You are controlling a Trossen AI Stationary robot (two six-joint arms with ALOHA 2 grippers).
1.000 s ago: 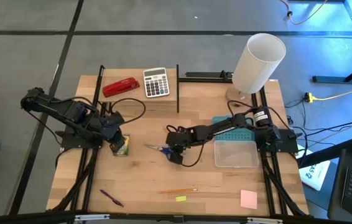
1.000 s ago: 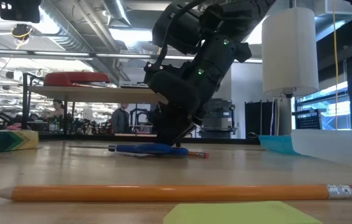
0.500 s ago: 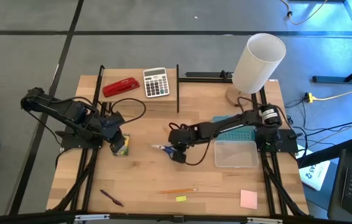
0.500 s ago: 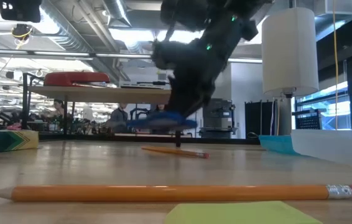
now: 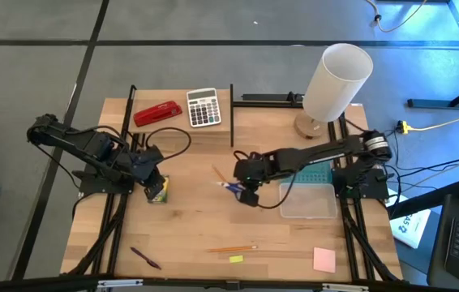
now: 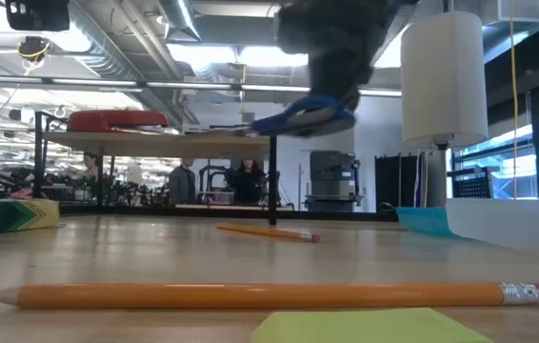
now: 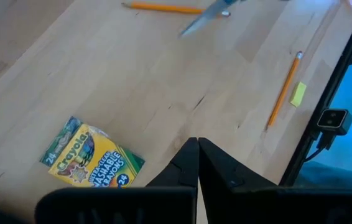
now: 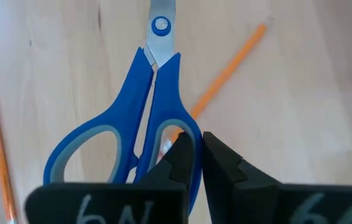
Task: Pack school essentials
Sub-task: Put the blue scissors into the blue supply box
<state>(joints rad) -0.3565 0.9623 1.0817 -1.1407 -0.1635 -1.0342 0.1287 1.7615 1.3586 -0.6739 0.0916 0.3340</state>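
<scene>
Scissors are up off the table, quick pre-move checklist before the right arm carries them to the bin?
1. Right gripper shut on the scissors handle: ok.
2. Scissors lifted off the table, seen in the low view: ok.
3. Pencil that lay under them left on the table, not dragged along: ok.
4. Clear container open and beside the gripper: ok.
5. Left gripper shut, parked by the crayon box, out of the path: ok.
6. Grip firmness: cannot tell.
</scene>
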